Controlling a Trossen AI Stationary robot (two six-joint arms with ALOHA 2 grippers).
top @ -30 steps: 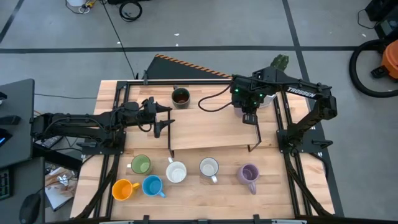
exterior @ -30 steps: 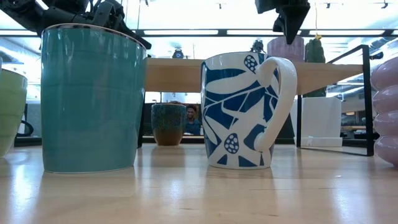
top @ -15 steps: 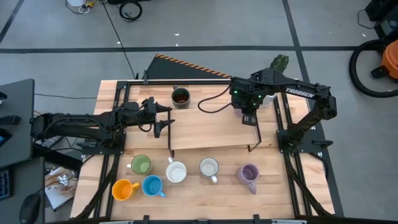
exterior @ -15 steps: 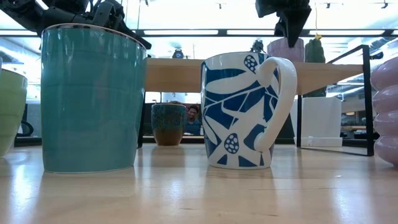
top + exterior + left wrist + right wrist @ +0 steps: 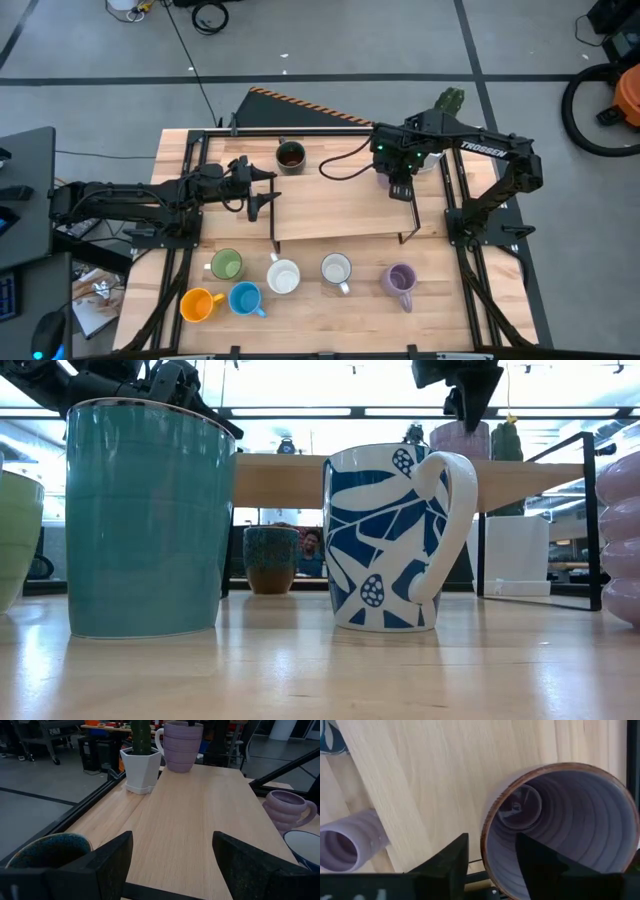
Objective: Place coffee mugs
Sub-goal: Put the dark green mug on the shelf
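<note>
A lavender mug point(image 5: 560, 820) stands upright on the right end of the raised wooden shelf point(image 5: 340, 210); it also shows in the low view point(image 5: 460, 440) and the left wrist view point(image 5: 183, 747). My right gripper point(image 5: 492, 837) hangs over it point(image 5: 400, 188), open, one finger inside the rim and one outside, with a gap on either side. My left gripper point(image 5: 262, 197) waits open at the shelf's left end point(image 5: 172, 840). The dark brown mug point(image 5: 290, 156) stands behind the shelf. Green point(image 5: 226, 265), two white point(image 5: 283, 276) point(image 5: 336, 269), lavender point(image 5: 401, 281), orange point(image 5: 200, 304) and blue point(image 5: 245, 298) mugs stand in front.
A white hexagonal cactus pot point(image 5: 141, 767) stands at the table's far right corner, behind the shelf. The shelf rests on thin black legs point(image 5: 273, 235). Black frame rails point(image 5: 460, 215) run along both table sides. A person point(image 5: 312, 550) shows in the room beyond.
</note>
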